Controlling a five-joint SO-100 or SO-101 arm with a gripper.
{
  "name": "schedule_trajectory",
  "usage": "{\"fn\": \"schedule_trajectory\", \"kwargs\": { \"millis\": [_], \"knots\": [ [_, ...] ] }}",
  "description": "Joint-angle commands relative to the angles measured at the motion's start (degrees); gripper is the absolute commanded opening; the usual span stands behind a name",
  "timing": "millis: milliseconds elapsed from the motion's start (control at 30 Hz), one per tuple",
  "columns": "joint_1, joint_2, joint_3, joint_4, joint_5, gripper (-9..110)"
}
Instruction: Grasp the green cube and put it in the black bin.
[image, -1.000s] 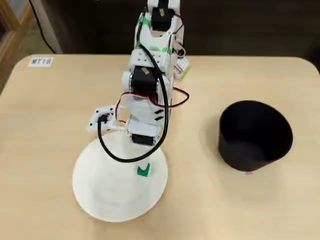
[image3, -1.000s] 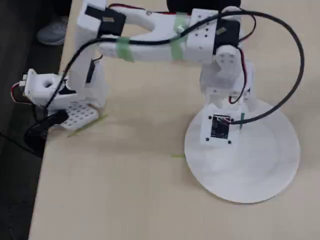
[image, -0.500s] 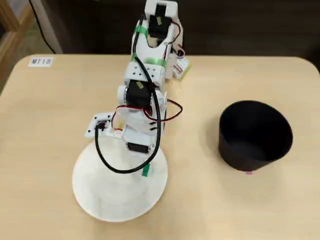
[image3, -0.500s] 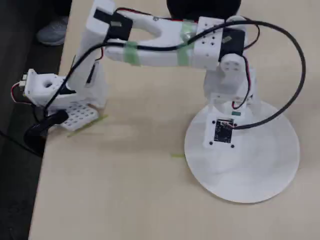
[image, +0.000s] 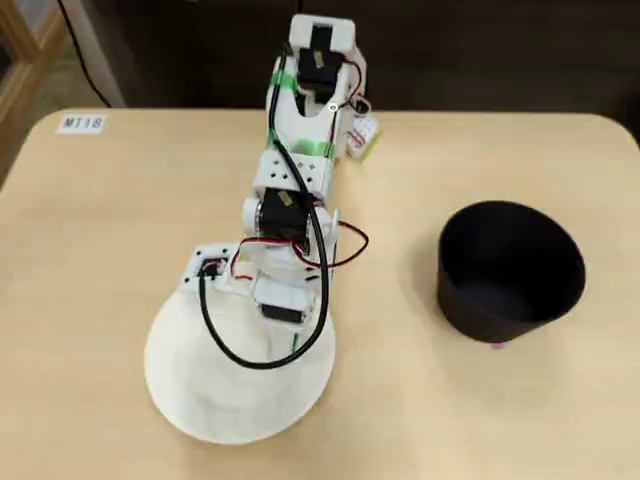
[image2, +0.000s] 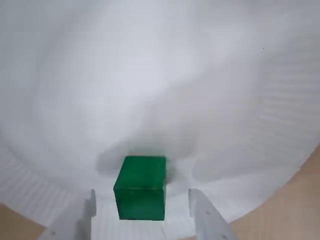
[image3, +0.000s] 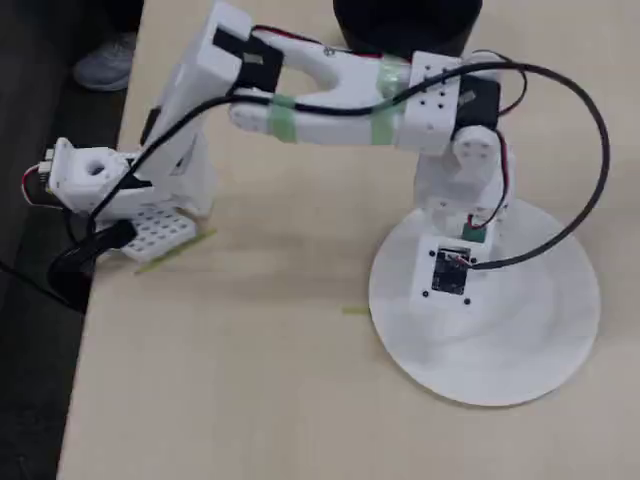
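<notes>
The green cube (image2: 140, 187) lies on the white round plate (image2: 175, 75), near its rim. In the wrist view my gripper (image2: 142, 200) is open and straddles the cube, with one white finger (image2: 80, 215) on its left and the other on its right, each a small gap away. In a fixed view my gripper (image: 285, 320) is down over the plate (image: 220, 400) and the arm hides the cube. The black bin (image: 500, 310) stands open on the table to the right, well apart from the plate. In another fixed view a bit of green (image3: 473, 235) shows under the gripper.
The arm's base (image: 320, 60) sits at the table's far edge. Black and red cables (image: 230, 345) loop over the plate. A white label (image: 82, 123) is at the far left corner. The bin's lower part (image3: 405, 15) shows at the top of another fixed view.
</notes>
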Motion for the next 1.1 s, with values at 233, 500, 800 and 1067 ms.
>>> {"fn": "schedule_trajectory", "kwargs": {
  "millis": [233, 500, 800, 1067],
  "knots": [
    [0.2, -4.0, -7.6, 0.9, 0.6, 6],
    [0.5, -14.8, -27.1, 12.0, 0.9, 0],
    [2.4, -17.0, -49.1, 22.9, -0.3, 0],
    [5.1, 13.3, -33.7, 23.1, 0.1, 0]
  ]
}}
